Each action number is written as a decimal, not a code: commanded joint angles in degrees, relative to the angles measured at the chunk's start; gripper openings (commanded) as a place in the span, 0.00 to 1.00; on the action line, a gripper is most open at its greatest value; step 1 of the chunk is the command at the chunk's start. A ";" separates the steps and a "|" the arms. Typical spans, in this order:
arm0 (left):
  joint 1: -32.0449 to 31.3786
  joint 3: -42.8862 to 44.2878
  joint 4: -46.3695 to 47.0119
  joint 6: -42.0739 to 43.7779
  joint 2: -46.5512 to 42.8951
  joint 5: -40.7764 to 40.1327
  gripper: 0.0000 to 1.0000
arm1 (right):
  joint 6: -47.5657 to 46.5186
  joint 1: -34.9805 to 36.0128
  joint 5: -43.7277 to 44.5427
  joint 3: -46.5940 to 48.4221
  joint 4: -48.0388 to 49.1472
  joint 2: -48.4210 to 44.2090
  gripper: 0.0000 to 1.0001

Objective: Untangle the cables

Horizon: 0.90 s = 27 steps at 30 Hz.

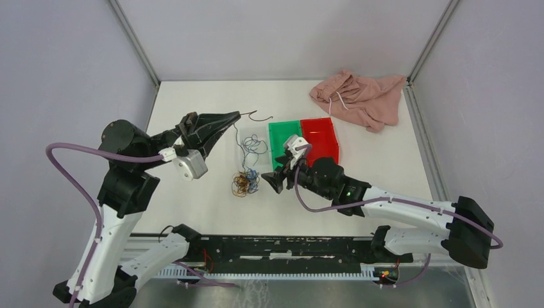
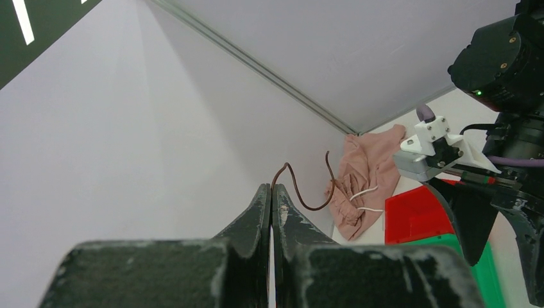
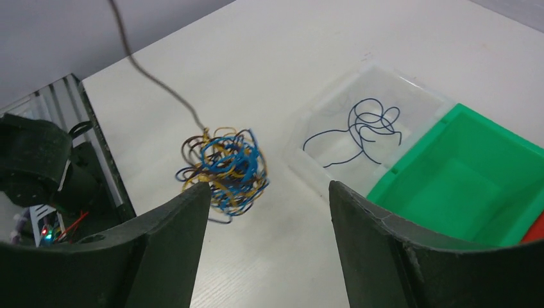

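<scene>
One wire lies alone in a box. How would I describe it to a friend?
In the overhead view, on the white table stand a red bin, a green bin and, leftmost, a clear bin. Inside it lies one dark blue wire in loose loops. It is alone and one colour, unlike the multicoloured clump beside the bin.

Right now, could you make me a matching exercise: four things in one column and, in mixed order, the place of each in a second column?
Things
1. dark wire
2. blue wire
3. clump
4. cloth

Places
A. far right corner of the table
B. inside the clear bin
C. end pinched in the shut left tool
D. hanging in the air, on the near side of the clear bin

Pairs: 1-C, 2-B, 3-D, 4-A
</scene>
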 commanded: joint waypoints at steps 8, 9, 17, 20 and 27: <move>-0.11 1.04 1.31 1.54 0.92 1.67 0.03 | -4.66 0.18 -11.67 12.20 4.56 6.65 0.75; -0.12 1.06 1.32 1.53 0.93 1.68 0.03 | -4.61 0.19 -12.47 13.43 4.97 7.96 0.75; -0.13 1.28 3.11 1.21 1.23 2.03 0.03 | -1.11 0.19 -14.53 19.31 6.44 16.10 0.68; -0.13 2.01 4.31 1.47 1.73 2.20 0.03 | 1.92 0.18 -14.06 17.12 8.68 17.74 0.62; -0.15 6.40 4.41 4.29 3.71 2.74 0.03 | 10.00 0.12 -13.99 7.94 17.03 21.46 0.50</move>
